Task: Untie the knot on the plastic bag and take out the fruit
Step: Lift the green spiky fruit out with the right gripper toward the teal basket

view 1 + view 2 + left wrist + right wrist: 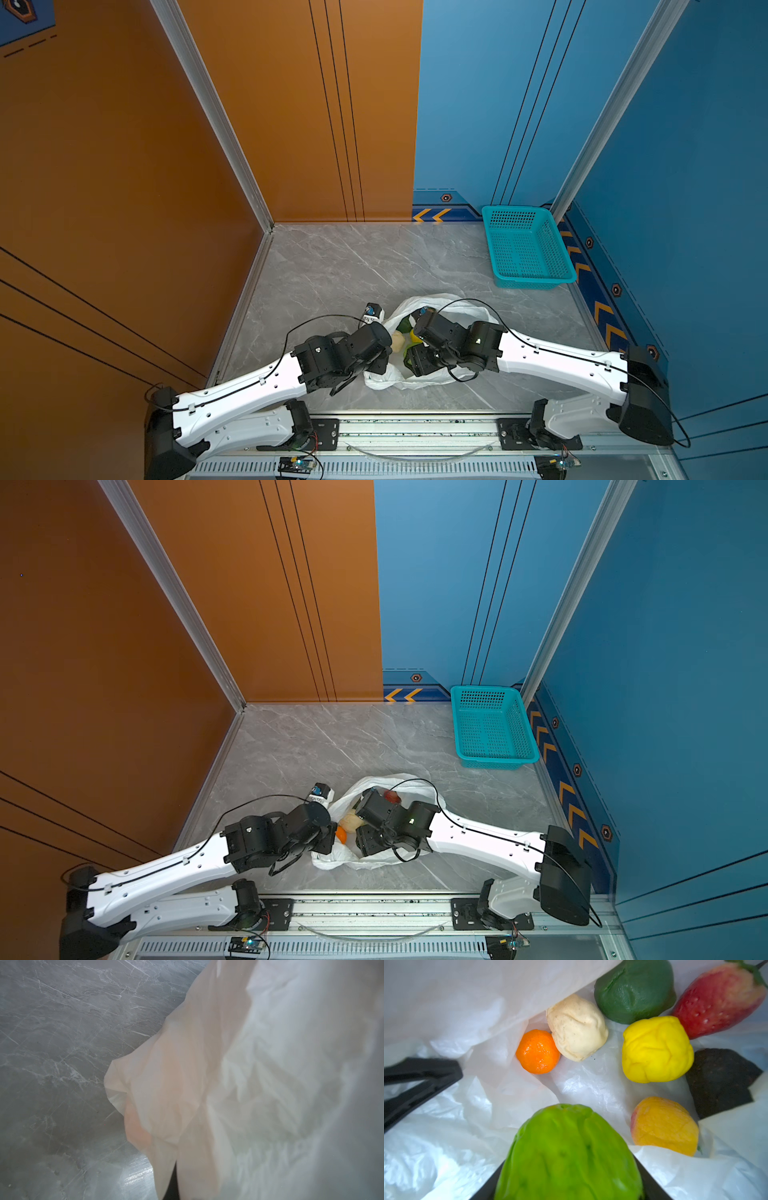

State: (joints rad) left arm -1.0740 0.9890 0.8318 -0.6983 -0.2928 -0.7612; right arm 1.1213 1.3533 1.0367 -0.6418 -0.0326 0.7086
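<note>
The plastic bag (415, 380) lies crinkled and white near the table's front, its mouth open. The knot is out of view. My left gripper (386, 365) is shut on the bag's left edge; in the left wrist view the plastic (249, 1084) drapes over the jaws and hides them. My right gripper (569, 1167) reaches into the bag and is shut on a lumpy bright-green fruit. More fruit lies inside: an orange (537, 1051), a cream knobbly one (577, 1028), a yellow lemon (656, 1049), a dark green one (633, 991), a red one (720, 999), a dark avocado (720, 1082) and an orange-yellow one (664, 1126).
A teal perforated basket (528, 245) stands at the back right by the blue wall. The grey marble table (62, 1043) is walled in orange on the left and blue on the right. A metal rail (415, 432) runs along the front edge.
</note>
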